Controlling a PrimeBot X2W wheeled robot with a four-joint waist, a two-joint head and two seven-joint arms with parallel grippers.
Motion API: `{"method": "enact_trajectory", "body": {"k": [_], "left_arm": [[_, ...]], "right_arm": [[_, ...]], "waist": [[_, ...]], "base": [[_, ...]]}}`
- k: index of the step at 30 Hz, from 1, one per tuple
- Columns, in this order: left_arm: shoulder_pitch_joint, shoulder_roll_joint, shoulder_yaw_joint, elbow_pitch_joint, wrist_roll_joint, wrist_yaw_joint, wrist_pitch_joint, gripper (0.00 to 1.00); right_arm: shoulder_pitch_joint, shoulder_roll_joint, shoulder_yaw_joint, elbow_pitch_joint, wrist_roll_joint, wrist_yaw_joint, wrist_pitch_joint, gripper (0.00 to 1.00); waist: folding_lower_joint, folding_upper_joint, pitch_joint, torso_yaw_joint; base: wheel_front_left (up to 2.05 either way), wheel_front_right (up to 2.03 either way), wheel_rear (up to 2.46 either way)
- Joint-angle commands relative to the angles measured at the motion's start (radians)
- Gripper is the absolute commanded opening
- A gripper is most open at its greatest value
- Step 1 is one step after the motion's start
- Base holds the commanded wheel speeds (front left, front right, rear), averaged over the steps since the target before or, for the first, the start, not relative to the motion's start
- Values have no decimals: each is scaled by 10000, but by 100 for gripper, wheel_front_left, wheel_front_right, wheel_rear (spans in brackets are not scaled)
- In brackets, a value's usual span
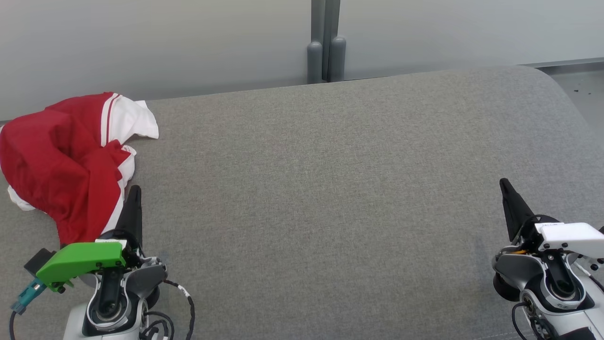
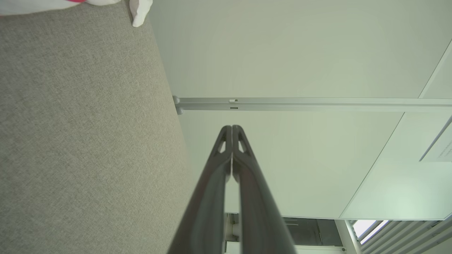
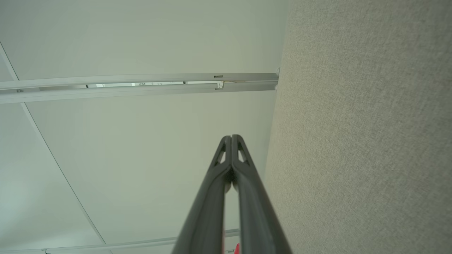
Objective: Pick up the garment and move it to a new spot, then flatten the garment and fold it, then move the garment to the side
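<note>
Garment: we see the garment [image 1: 61, 160] crumpled, red and white, at the left edge of the pad [image 1: 330, 189].
Left gripper [image 1: 135, 190]: jaws pressed together, empty, just beside the heap's near hem (touching or not, we cannot tell).
Right gripper [image 1: 504, 182]: jaws likewise closed, empty, well apart from the cloth.
Risk one: going in with closed jaws, we would likely shove the heap off the left edge.
Risk two: a pinch into the bunch may catch several layers, so it lifts tangled.
</note>
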Motion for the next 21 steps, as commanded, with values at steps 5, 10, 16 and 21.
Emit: {"method": "enact_trajectory", "body": {"k": [5, 10, 16, 21], "left_arm": [[-118, 13, 16, -9, 22, -6, 6, 0], [-119, 13, 16, -9, 22, -6, 6, 0], [-119, 13, 16, -9, 22, -6, 6, 0], [-119, 13, 16, -9, 22, -6, 6, 0]], "right_arm": [[165, -51, 8, -32, 38, 11, -28, 0], [165, -51, 8, -32, 38, 11, -28, 0], [165, -51, 8, -32, 38, 11, -28, 0], [165, -51, 8, -32, 38, 11, -28, 0]], "waist": [[0, 0, 0, 0], [0, 0, 0, 0], [0, 0, 0, 0], [0, 0, 0, 0]], "base": [[0, 0, 0], [0, 0, 0], [0, 0, 0], [0, 0, 0]]}}
